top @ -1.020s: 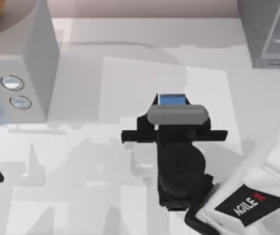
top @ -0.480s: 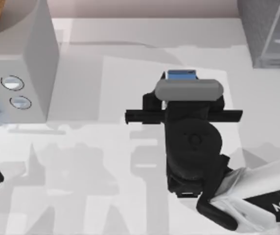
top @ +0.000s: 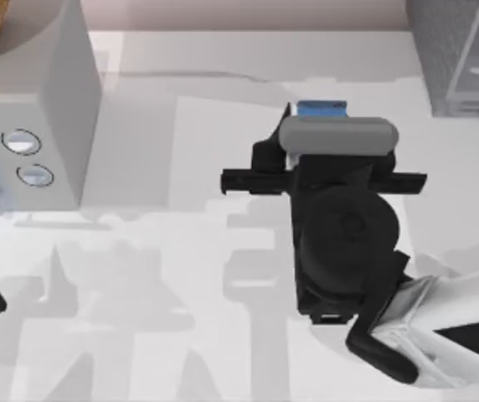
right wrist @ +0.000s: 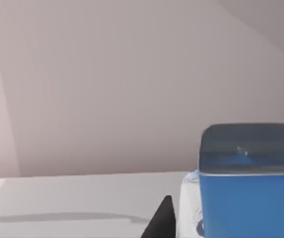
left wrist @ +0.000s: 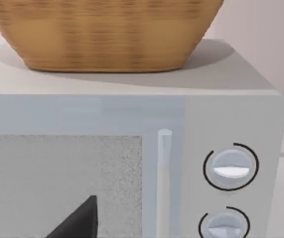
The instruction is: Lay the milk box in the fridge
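my right hand (top: 316, 126) is clamping the milk box (top: 321, 108) and has been carrying it across the worktop (top: 181, 151) toward the fridge (top: 457, 59) at far right; i'm judging delivery underway. my left arm is idling at the left edge.

A white bench (top: 164, 75) fills the top view, crossed by soft grey shadows in overlapping patches, so the light falls from above. Along its far edge runs a plain wall (top: 248, 14) of pale pinkish grey (the right wrist view shows it bare and smooth). At the bench's left stands a light grey box (top: 51, 100) with two round dials (top: 22, 142), and a woven basket (left wrist: 102, 34) sits on top of it.
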Motion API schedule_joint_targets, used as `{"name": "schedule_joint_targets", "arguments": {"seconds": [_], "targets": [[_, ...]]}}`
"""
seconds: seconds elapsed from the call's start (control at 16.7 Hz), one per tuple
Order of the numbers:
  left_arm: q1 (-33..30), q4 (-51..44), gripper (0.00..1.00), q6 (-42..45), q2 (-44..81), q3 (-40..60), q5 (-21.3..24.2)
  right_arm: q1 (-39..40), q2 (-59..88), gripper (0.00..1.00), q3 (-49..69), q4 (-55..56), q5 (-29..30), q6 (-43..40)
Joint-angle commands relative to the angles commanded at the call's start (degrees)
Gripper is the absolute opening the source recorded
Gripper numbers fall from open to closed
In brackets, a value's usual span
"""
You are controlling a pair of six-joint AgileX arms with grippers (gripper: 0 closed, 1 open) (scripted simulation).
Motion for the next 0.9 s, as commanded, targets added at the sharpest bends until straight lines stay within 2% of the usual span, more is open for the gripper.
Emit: {"name": "schedule_joint_targets", "arguments": {"seconds": [0.36, 0.9], "targets": [[0.0, 0.0, 1.0, 0.0, 0.0, 0.0, 0.0, -9.1, -18.4, 0.0, -5.0, -8.7, -9.4, -0.5], [0.0, 0.0, 1.0, 0.0, 0.0, 0.0, 0.0, -30.6, -60.4, 0.0, -22.5, -34.8, -31.1, -1.6]]}}
